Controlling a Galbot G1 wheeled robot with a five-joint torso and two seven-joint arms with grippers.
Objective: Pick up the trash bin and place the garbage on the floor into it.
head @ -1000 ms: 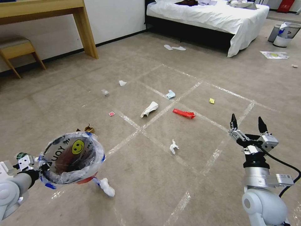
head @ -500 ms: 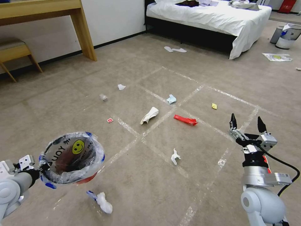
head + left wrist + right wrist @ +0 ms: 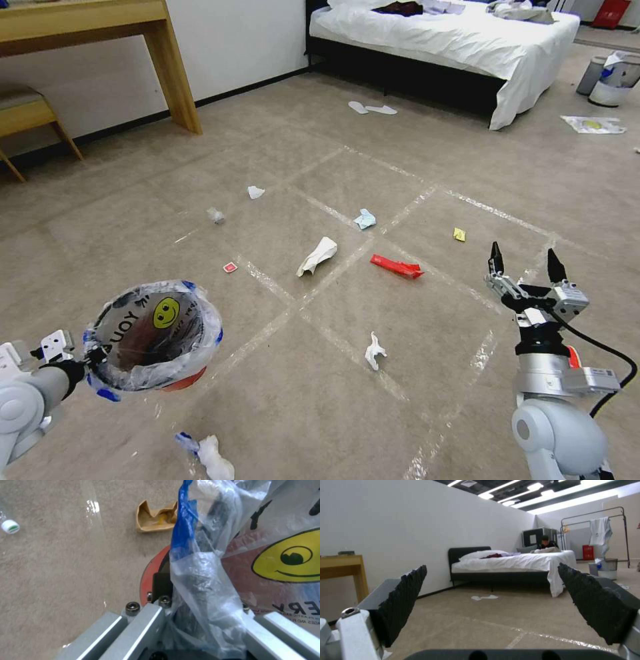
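We carry trash bin (image 3: 155, 335) on left claw (image 3: 200, 610), claw clamped on rim through clear liner (image 3: 203, 580), bin off floor (image 3: 320, 413). Right claw (image 3: 525, 262) empty, wide open, aimed forward. Garbage spread on floor ahead: white tissue (image 3: 375, 350) left of right claw, red wrapper (image 3: 397, 266) beyond it. Risks as we judge: rim grip through slick liner may slip; bin tilt could spill; low-lying tissue may evade pinch.

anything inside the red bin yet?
Small round red trash bin in the left claw: clear smiley-printed liner bag visible inside, no litter seen. The crinkled plastic hides the bottom.
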